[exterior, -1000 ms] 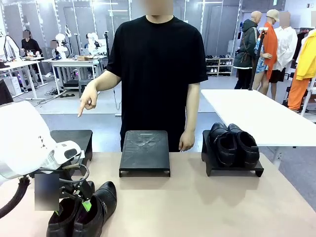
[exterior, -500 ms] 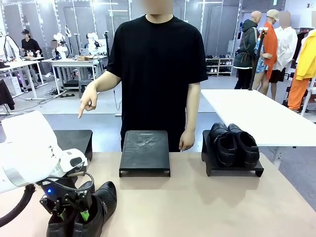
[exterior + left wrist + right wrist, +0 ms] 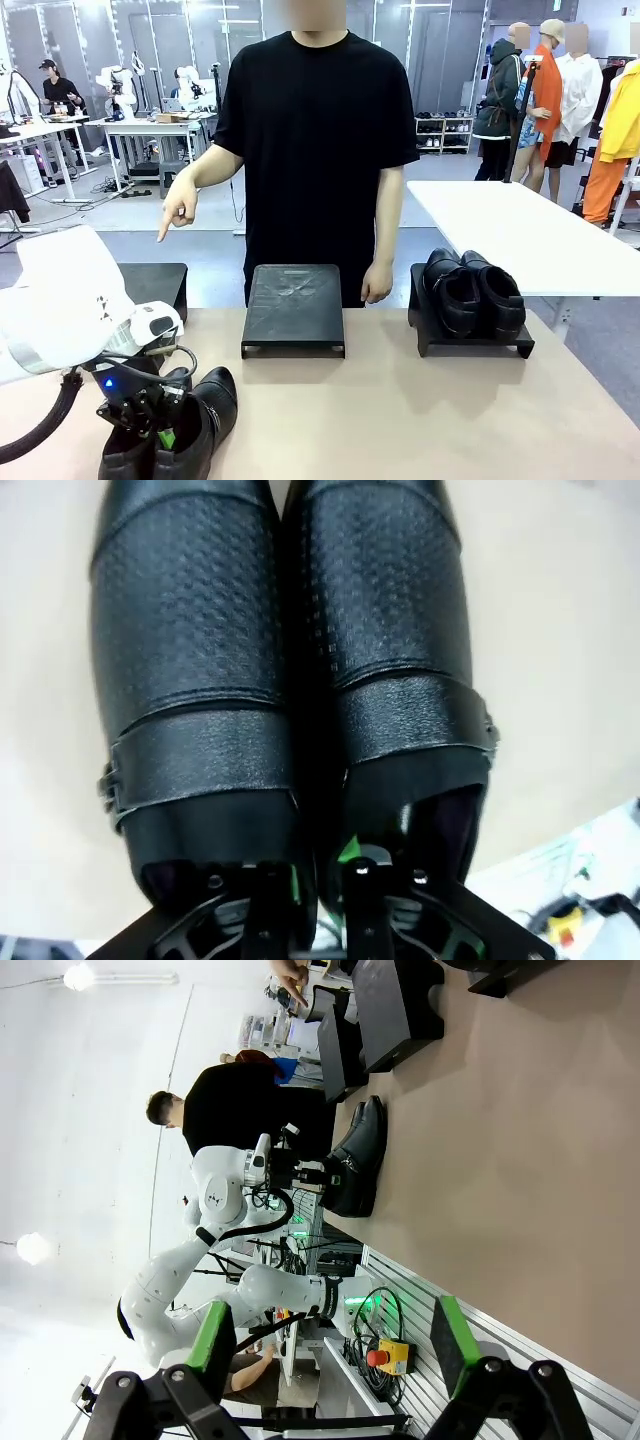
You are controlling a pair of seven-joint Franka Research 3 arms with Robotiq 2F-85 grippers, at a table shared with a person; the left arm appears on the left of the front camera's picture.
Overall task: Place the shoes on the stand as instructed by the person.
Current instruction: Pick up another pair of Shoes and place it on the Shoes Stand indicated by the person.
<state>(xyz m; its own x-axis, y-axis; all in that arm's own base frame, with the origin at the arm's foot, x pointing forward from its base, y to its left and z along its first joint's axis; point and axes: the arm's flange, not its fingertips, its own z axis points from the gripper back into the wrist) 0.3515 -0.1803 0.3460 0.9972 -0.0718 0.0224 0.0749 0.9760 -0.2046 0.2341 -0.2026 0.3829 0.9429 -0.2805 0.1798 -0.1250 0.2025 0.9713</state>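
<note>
A pair of glossy black shoes (image 3: 190, 428) with side buckle straps stands at the table's front left. My left gripper (image 3: 160, 428) reaches down into their openings. In the left wrist view its fingers (image 3: 352, 875) pinch the two adjoining inner walls of the shoes (image 3: 190, 630), so the left gripper (image 3: 318, 880) is shut on them. A second black pair (image 3: 472, 292) rests on the right stand (image 3: 505, 347). The person's hand (image 3: 178, 212) points down at the left stand (image 3: 150, 282). My right gripper (image 3: 330, 1350) is open and holds nothing, well away from the shoes (image 3: 358, 1155).
A bare black stand (image 3: 293, 305) sits at the middle of the table's far edge, right in front of the person. A white table (image 3: 520, 235) stands behind on the right. The tan tabletop (image 3: 420, 420) has free room in the centre and right.
My left gripper has dropped into the shoe openings and shut on their inner walls. The person's pointing hand and the right arm have stayed put.
</note>
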